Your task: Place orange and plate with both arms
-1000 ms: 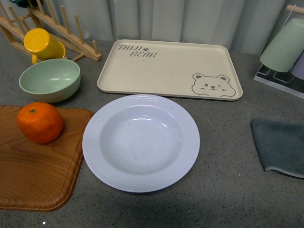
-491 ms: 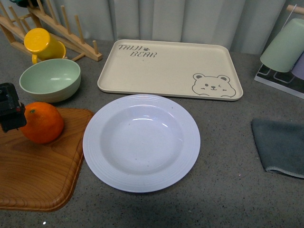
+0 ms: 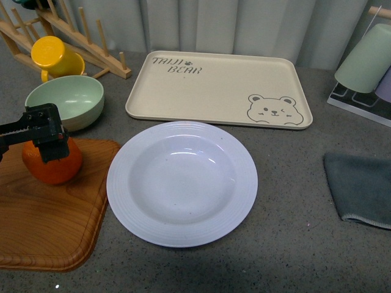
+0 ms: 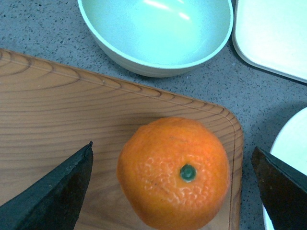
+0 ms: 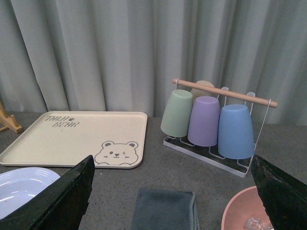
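Note:
The orange (image 3: 52, 166) sits on the wooden board (image 3: 43, 226) at the left, its green stem spot up in the left wrist view (image 4: 175, 172). My left gripper (image 3: 46, 131) is open right above the orange; its two dark fingers (image 4: 53, 191) stand either side of the fruit, apart from it. The white ridged plate (image 3: 181, 183) lies on the grey table in the middle, empty; its rim shows in the left wrist view (image 4: 292, 148) and the right wrist view (image 5: 21, 187). My right gripper (image 5: 172, 201) is open and empty, out of the front view.
A pale green bowl (image 3: 64, 101) and a yellow mug (image 3: 55, 58) on a wooden rack stand at the back left. A beige bear tray (image 3: 217, 88) lies behind the plate. A grey cloth (image 3: 360, 186), a cup rack (image 5: 211, 120) and a pink bowl (image 5: 240, 208) are on the right.
My left gripper has come in from the left edge and now stands over the orange. The orange and the plate have not moved.

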